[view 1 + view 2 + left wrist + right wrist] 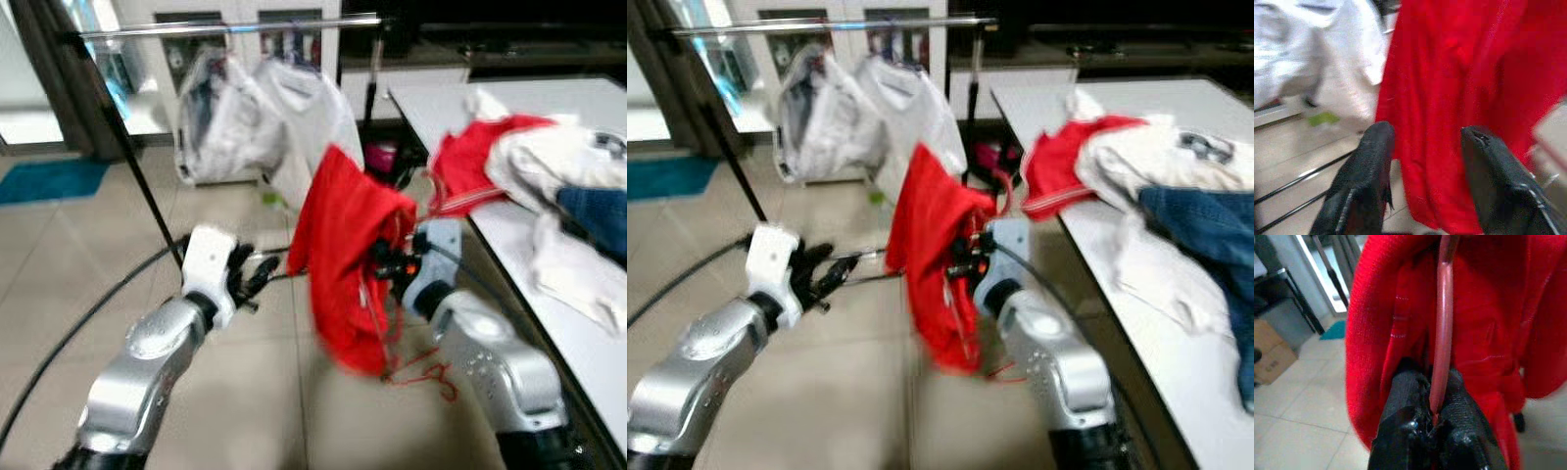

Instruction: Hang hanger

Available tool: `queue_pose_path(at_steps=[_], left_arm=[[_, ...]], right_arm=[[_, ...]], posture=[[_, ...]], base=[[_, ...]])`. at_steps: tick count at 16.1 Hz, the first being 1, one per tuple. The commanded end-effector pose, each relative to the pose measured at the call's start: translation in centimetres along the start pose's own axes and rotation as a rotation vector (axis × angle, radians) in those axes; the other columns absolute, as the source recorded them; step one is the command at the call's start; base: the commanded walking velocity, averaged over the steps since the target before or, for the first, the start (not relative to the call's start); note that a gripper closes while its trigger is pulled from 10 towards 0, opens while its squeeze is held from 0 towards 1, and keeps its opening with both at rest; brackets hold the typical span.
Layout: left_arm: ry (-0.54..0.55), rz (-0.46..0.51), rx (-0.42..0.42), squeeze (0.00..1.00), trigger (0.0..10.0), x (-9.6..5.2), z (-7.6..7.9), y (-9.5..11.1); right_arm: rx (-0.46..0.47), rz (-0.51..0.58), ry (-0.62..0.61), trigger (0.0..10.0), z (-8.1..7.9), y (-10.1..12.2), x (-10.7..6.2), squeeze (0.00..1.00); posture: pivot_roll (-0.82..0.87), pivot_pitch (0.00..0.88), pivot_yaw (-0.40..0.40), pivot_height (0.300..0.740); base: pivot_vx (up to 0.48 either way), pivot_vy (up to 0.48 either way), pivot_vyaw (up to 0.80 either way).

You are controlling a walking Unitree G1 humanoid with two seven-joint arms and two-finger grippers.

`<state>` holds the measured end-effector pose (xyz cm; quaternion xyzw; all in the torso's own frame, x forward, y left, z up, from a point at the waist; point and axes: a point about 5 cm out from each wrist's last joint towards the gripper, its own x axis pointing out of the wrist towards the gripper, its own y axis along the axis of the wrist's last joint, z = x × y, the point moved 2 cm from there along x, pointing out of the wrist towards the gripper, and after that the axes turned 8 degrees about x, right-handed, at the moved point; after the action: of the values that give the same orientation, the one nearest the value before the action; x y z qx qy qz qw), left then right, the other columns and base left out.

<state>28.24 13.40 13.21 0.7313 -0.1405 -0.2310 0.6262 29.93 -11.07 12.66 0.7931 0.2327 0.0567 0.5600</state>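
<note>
A red garment (pixel 343 255) hangs on a red hanger (pixel 1442 333), held up in front of me below the clothes rail (pixel 225 27). My right gripper (pixel 387 262) is shut on the hanger's red bar, with the cloth draped over its fingers (pixel 1459 396). My left gripper (pixel 257 274) stands open just left of the garment, not touching it; in the left wrist view its fingers (pixel 1369 166) are spread with the red cloth (pixel 1459 98) beyond them. The hanger's hook sticks out of the fabric at its upper right.
Two white garments (pixel 265 117) hang on the rail, whose slanted black leg (pixel 137 166) sits at the left. A white table (pixel 588 362) at the right carries a heap of red, white and blue clothes (pixel 549 176).
</note>
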Motion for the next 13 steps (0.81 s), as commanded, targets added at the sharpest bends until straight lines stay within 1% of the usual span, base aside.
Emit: queue_pose_path(at_steps=[1, 2, 3, 4, 5, 6, 7, 8, 10, 11, 12, 13], left_arm=[[-0.037, 0.021, 0.006, 1.0, 10.0, -0.1, 0.3, 0.4], [-0.061, 0.014, 0.046, 1.0, 10.0, 0.2, 0.4, 0.5], [-0.066, 0.015, 0.059, 1.0, 10.0, 0.4, 0.5, 0.6], [-0.08, 0.009, 0.103, 1.0, 10.0, 0.9, 0.5, 0.5], [-0.1, 0.005, 0.136, 0.96, 10.0, 1.4, 0.5, 0.5], [-0.109, 0.006, 0.143, 0.96, 10.0, 1.5, 0.6, 0.5], [-0.149, 0.025, 0.153, 0.0, 10.0, 2.0, 0.9, 0.8], [-0.19, 0.04, 0.157, 0.0, 10.0, 2.4, 1.2, 1.1], [-0.205, 0.03, 0.182, 0.0, 10.0, 3.0, 1.3, 1.0], [-0.188, 0.03, 0.181, 0.0, 10.0, 3.2, 1.2, 0.9], [-0.148, 0.036, 0.177, 0.0, 10.0, 3.3, 0.8, 0.9], [-0.096, 0.032, 0.143, 0.0, 10.0, 3.1, 0.2, 0.8]], right_arm=[[-0.015, 0.04, 0.034, 10.0, -0.6, 1.2, 0.0, 0.0], [-0.025, 0.039, 0.065, 10.0, -1.1, 1.2, 0.1, 0.0], [-0.025, 0.039, 0.069, 10.0, -1.2, 1.2, 0.1, 0.0], [-0.028, 0.04, 0.084, 10.0, -1.5, 1.3, 0.1, 0.0], [-0.028, 0.043, 0.095, 10.0, -1.7, 1.5, 0.2, 0.0], [-0.027, 0.044, 0.098, 10.0, -1.7, 1.6, 0.2, 0.0], [-0.03, 0.044, 0.11, 10.0, -1.9, 1.7, 0.2, 0.0], [-0.028, 0.049, 0.131, 10.0, -2.3, 2.0, 0.3, 0.0], [-0.03, 0.053, 0.16, 10.0, -2.8, 2.3, 0.3, 0.0], [-0.03, 0.053, 0.16, 10.0, -2.8, 2.3, 0.4, 0.0], [-0.029, 0.052, 0.157, 10.0, -2.7, 2.3, 0.4, 0.0], [-0.024, 0.051, 0.141, 10.0, -2.5, 2.2, 0.3, 0.0]], posture=[[-0.08, 0.0, 0.021, 0.74], [-0.08, 0.0, 0.02, 0.74], [-0.08, 0.0, 0.02, 0.74], [-0.08, 0.0, 0.015, 0.74], [-0.08, 0.0, 0.015, 0.74], [-0.08, 0.0, 0.013, 0.74], [-0.08, 0.0, 0.014, 0.74], [-0.08, 0.0, 0.014, 0.74], [-0.09, 0.0, 0.015, 0.74], [-0.09, 0.0, 0.015, 0.74], [-0.09, 0.0, 0.015, 0.74], [-0.09, 0.0, 0.018, 0.74]], base=[[0.0, 0.0, 0.0], [0.0, 0.0, 0.0], [0.0, 0.0, 0.0], [0.0, 0.0, 0.0], [0.0, 0.0, 0.0], [0.0, 0.0, 0.0], [0.0, 0.0, 0.0], [0.0, 0.0, 0.0], [0.0, 0.0, 0.0], [0.0, 0.0, 0.0], [0.0, 0.0, 0.0], [0.0, 0.0, 0.0]])
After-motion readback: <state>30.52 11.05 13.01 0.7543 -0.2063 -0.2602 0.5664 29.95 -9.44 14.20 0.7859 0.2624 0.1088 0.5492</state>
